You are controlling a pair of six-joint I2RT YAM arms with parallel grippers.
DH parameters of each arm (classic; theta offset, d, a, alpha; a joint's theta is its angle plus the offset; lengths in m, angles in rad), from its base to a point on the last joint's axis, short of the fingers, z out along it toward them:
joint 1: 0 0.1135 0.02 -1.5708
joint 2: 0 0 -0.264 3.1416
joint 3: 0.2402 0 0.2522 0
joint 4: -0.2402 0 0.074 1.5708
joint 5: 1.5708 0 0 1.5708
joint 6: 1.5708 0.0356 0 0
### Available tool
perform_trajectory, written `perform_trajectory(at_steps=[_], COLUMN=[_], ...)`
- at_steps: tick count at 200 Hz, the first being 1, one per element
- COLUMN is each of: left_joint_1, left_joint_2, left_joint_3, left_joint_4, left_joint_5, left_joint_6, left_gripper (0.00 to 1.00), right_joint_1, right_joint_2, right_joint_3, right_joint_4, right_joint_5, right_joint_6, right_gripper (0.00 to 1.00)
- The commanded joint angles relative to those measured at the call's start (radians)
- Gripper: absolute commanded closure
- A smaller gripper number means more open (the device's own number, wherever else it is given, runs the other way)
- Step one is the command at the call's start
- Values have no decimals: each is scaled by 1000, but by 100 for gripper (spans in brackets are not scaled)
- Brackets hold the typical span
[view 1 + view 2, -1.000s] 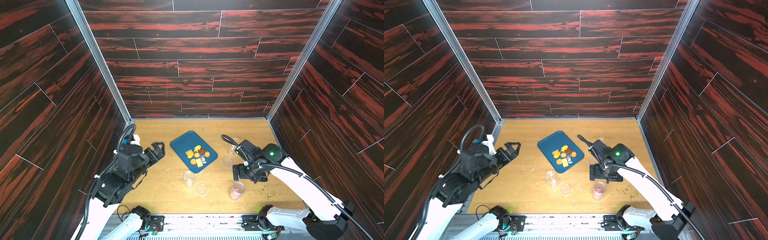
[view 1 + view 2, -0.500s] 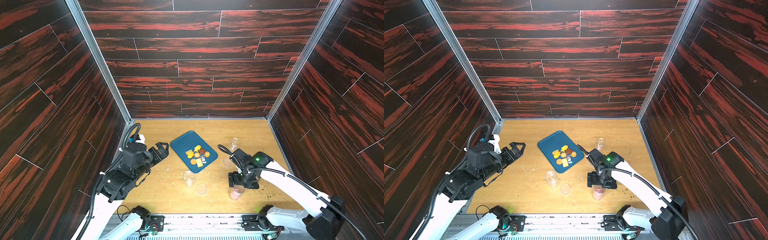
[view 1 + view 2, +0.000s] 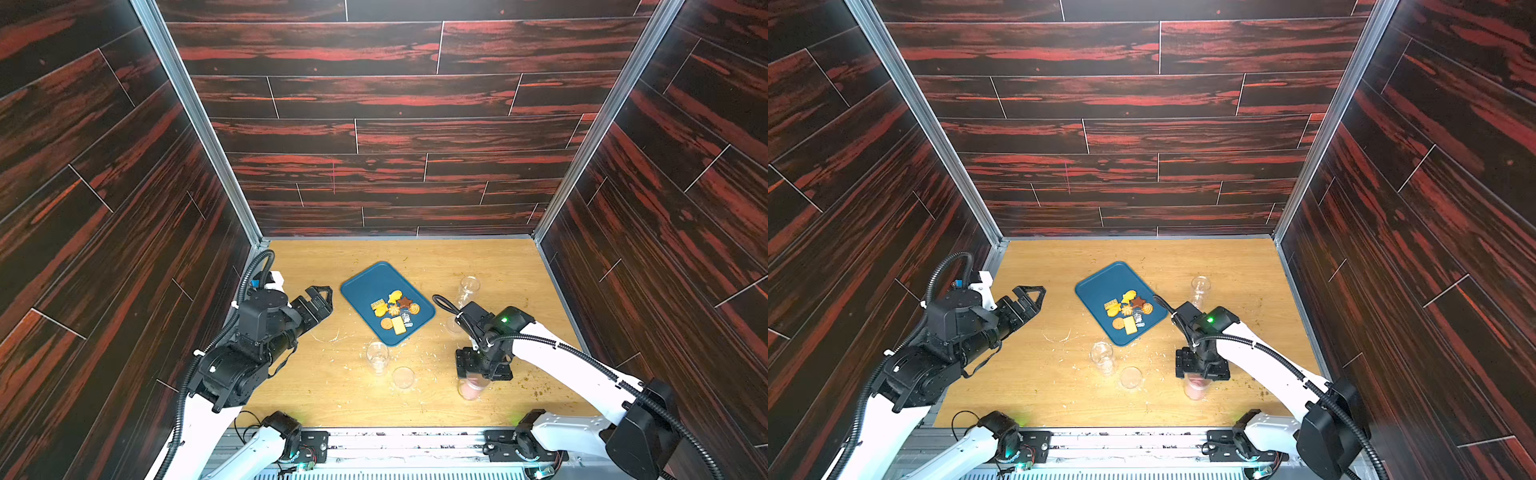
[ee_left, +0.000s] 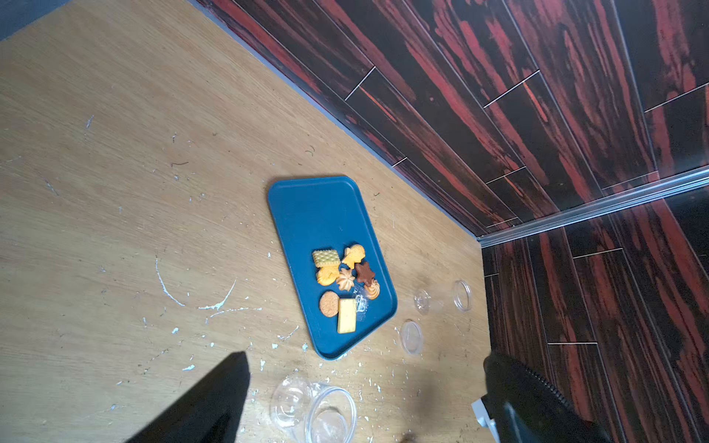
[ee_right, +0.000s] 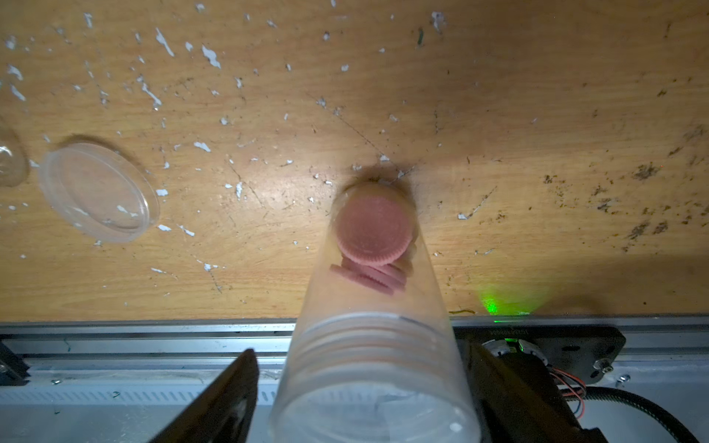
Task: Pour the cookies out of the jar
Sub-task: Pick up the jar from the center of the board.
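Upright jar (image 5: 374, 303) sits between jaws of right pincer (image 5: 362, 349); pincer released, gap showing on one side; straddle likely sets up lift-and-tip; pink cookies (image 5: 371, 230) at jar's bottom, below pincer; tray (image 3: 365, 282) between pincers, likely to catch pour; left pincer (image 3: 321, 296) released, well apart.

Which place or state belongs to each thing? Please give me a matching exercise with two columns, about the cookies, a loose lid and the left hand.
1 brown star cookie
2 pink round cookies
3 loose clear lid
4 left hand

A inside the clear jar
B on the blue tray
C flat on the table
D open, holding nothing

Pairs: 1-B, 2-A, 3-C, 4-D
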Motion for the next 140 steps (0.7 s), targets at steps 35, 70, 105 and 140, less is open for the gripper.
perform_trajectory(at_steps=[35,70,105,140], left_joint_1=[11,16,16,17], left_joint_2=[15,20,51,117], left_joint_3=[-16,-18,-15,-6], left_joint_4=[18,23,41,56], left_joint_5=[3,16,79,199], left_joint_6=[-5,-2,52,160], left_gripper=[0,0,0,0], right_joint_1=[-4,-5,-5,-4], right_joint_2=[-11,-11,-3,32], right_joint_3=[-4,17,112,323], right_joint_4=[-38,-49,-91,-134], right_joint_5=[-9,-8,2,-34], right_joint_6=[11,11,-1,-32], right_gripper=[31,44,50,50])
